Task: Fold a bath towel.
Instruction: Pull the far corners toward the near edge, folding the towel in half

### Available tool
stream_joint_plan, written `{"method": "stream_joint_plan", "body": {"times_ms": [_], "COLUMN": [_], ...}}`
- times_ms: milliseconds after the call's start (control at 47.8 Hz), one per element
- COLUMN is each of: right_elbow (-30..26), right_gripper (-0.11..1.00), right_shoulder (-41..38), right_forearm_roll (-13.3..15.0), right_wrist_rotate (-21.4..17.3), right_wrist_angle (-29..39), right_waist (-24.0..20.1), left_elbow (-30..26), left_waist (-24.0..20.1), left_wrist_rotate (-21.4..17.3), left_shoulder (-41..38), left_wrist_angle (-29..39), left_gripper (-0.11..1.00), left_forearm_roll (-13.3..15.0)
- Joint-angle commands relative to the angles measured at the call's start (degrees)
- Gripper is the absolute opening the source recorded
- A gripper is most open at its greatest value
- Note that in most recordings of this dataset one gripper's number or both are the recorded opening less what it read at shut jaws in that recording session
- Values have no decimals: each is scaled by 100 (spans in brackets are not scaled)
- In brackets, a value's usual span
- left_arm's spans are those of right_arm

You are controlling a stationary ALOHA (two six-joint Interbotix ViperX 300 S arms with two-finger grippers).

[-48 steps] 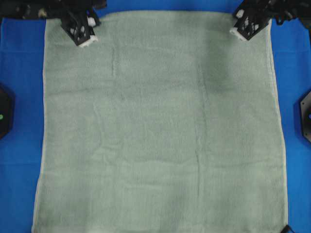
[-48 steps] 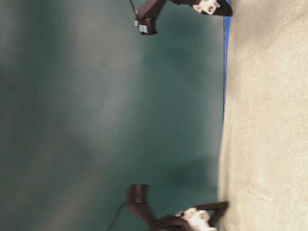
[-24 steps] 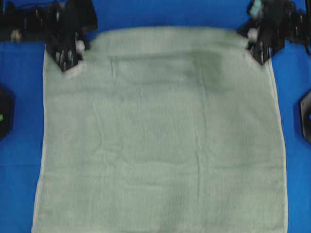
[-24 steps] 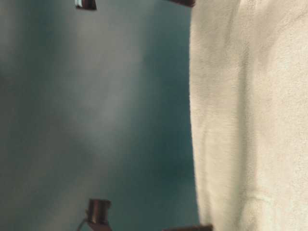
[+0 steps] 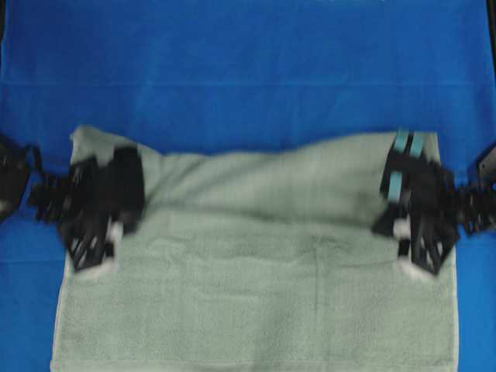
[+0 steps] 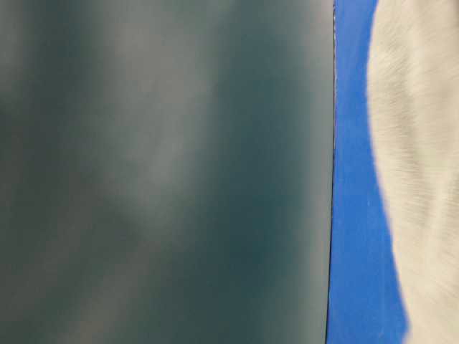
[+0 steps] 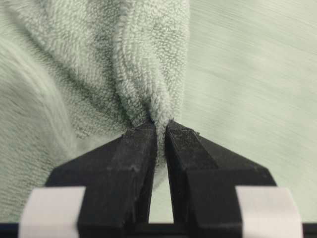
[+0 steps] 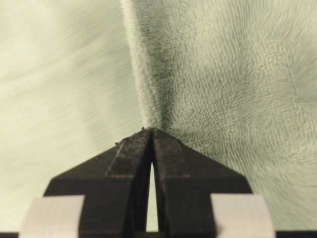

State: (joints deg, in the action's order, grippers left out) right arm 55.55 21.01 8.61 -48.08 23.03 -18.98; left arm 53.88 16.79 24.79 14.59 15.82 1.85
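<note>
The bath towel (image 5: 263,302), pale sage-green terry, lies on the blue cloth with its far part lifted and drawn over toward the near side. My left gripper (image 5: 91,262) is shut on the towel's left far corner, and a pinched ridge of towel (image 7: 148,74) rises from the left gripper (image 7: 161,125) in the left wrist view. My right gripper (image 5: 424,266) is shut on the right far corner; in the right wrist view the hem of the towel (image 8: 143,89) runs straight into the right gripper (image 8: 150,130). The table-level view shows the towel only as a blurred bulge at the right edge.
The blue cloth (image 5: 248,70) covers the table and lies bare across the far half. Black arm bases sit at the left edge (image 5: 9,174) and right edge (image 5: 488,161). A dark teal wall (image 6: 165,172) fills most of the table-level view.
Both grippers have carried the towel's far corners from the far edge toward the near side, to about mid-table. The blue cloth behind them is now uncovered.
</note>
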Motion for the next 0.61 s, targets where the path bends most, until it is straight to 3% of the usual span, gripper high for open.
{"method": "stream_joint_plan", "body": {"times_ms": [0,146,293,418,585], "right_elbow": [-378,-1037,-1731,-2303,-2628], "right_gripper": [0,0,0,0,0], "right_shoulder": [-343,-1020,-1617,-2136,-2522], "right_forearm_roll": [-9,9,18,18,44], "right_wrist_rotate": [-554,-1292,-1600,-1758,-1881], "right_wrist_angle": [0,9,-9,132,650], "right_waist": [-773,-1731,-2364,-2663,-2654], "left_elbow": [-158,-527,-1037,-1406,-1521], "left_waist": [686,1696,2329,2646,2610], "left_wrist_rotate": [378,1028,1257,1257,1274], "left_shoulder": [-70,-448,-853,-1134,-1433], "left_wrist_angle": [-246,-422,-422,-352,-272], "left_gripper": [5,5,5,5,5], "left_forearm_roll": [0,0,0,0,-18]}}
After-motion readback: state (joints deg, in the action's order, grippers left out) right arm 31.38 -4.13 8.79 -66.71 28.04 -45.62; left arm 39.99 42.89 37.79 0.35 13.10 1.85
